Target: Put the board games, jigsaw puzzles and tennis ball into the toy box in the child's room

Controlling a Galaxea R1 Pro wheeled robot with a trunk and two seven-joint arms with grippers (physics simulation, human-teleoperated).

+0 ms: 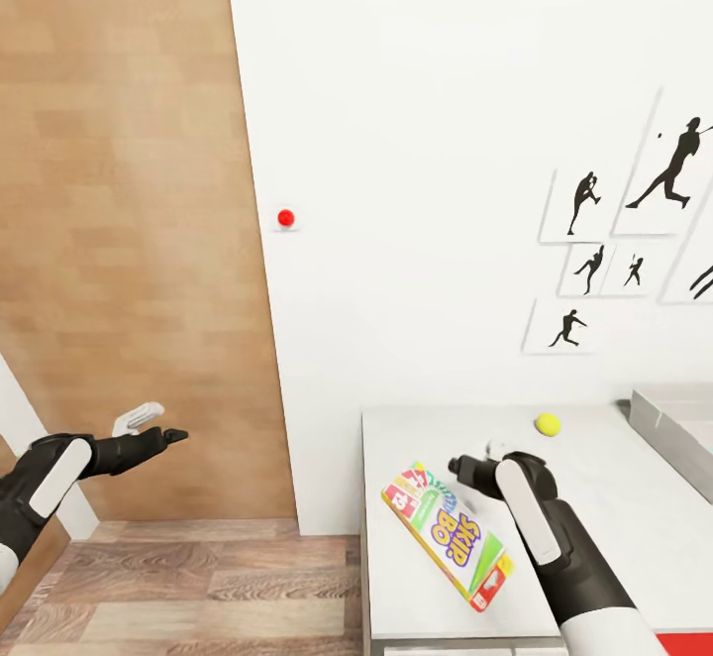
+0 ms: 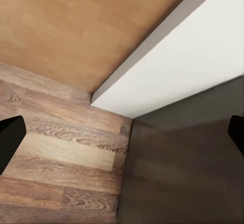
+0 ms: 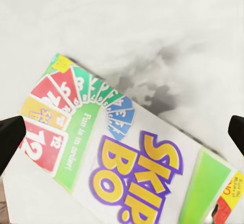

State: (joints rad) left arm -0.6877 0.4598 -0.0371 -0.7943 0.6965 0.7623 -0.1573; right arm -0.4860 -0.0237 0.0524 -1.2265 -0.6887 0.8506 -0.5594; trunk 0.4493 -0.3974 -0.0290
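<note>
White wall with black silhouette sports pictures and a small red button backs the light grey surface in the head view, with a wooden door panel beside the wall and wood-plank floor below it. On the surface lies the Skip-Bo board game, flat and turned at an angle, close to the surface's edge toward the floor. The tennis ball rests on the surface farther back toward the wall, apart from the game. The grey toy box stands beyond the ball, at the picture's border, with just a corner of it visible. The right gripper hovers between the game and the ball, just above the game's far end, its fingers spread and empty. The left gripper hangs well away from the surface, over the floor in front of the door, also spread with nothing in it. From the left wrist, plank floor, the door panel, a white wall base and a dark shadowed patch show between two dark fingertips set wide apart. From the right wrist, the Skip-Bo board game lies cover up on the pale surface, directly below the spread dark fingertips, which do not touch it.
</note>
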